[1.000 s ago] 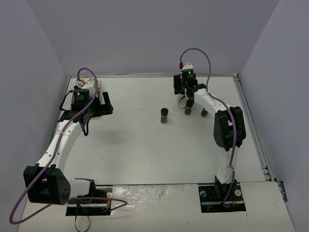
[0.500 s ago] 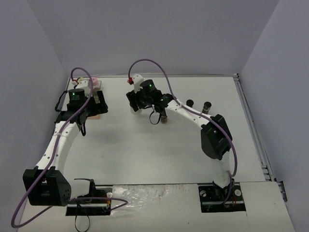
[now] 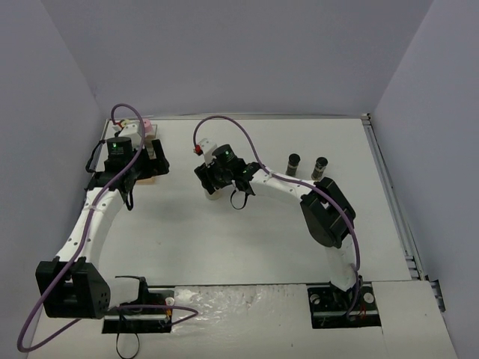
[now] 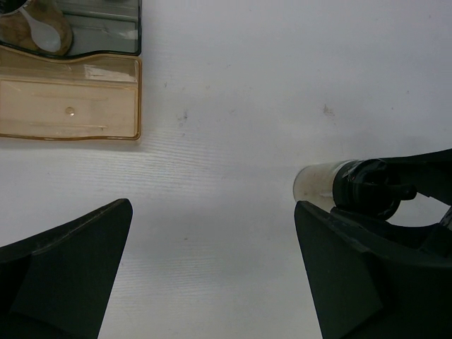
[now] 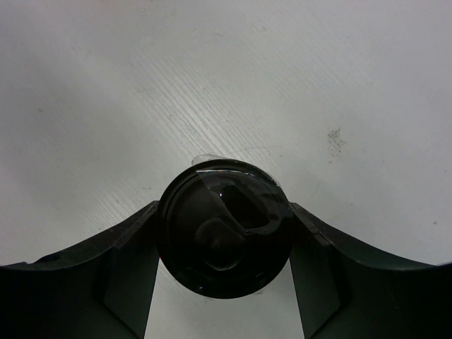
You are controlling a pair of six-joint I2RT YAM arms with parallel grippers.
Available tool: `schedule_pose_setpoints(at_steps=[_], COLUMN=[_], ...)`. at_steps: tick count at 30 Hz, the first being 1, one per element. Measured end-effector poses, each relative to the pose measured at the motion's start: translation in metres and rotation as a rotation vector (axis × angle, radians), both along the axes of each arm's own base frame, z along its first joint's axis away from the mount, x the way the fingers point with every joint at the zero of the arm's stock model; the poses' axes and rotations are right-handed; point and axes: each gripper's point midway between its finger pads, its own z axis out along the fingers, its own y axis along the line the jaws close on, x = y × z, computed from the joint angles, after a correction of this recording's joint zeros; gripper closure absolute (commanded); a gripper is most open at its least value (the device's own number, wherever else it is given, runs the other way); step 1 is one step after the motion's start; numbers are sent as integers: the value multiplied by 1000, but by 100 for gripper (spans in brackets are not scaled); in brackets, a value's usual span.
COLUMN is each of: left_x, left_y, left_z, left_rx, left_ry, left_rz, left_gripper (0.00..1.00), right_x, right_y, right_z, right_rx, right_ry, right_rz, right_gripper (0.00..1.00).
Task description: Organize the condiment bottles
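Leftmost, below a plain lilac wall [image 3: 60, 67], a wooden-and-clear rack [image 4: 69, 106] at the far-left corner of the white, faintly scuffed counter [image 3: 224, 239], with the left gripper [image 4: 212, 208] just beside it, fingers [image 4: 67, 265] spread wide apart over bare surface. Toward the middle, the right gripper [image 5: 224, 212], fingers [image 5: 120, 268] clamped on an upright black-capped condiment bottle [image 5: 224, 236], resting or lifted unclear. Farther right, well short of the far edge, a second black-capped bottle [image 3: 293, 164] and a third bottle [image 3: 320, 166] side by side, well apart from the held one.
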Motion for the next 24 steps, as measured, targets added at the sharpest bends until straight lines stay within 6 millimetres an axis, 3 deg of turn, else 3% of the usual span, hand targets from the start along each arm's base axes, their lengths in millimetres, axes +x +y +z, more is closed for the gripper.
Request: schedule_pose_setpoints(at_steps=[7,15,19,24], left_x=[0,2,-1,-6], left_y=[-6,-20,-36,-68], left_z=[-2,5,9,10], left_rx=[-23,-55,-75,-62], left_ry=[-4,-40,-58,-78], left_rz=[-28,-84,-147,-251], left_gripper=[3,3,3,3], right_x=[1,-7,-19,-41], right_y=[2,-6,-21,-61], right_z=[-4,-6,25,103], right_rx=[18,15,36,130], right_ry=[-15,-14,-40,-159], right_rz=[1,4,-1,-53], right_gripper=[27,1,0,0])
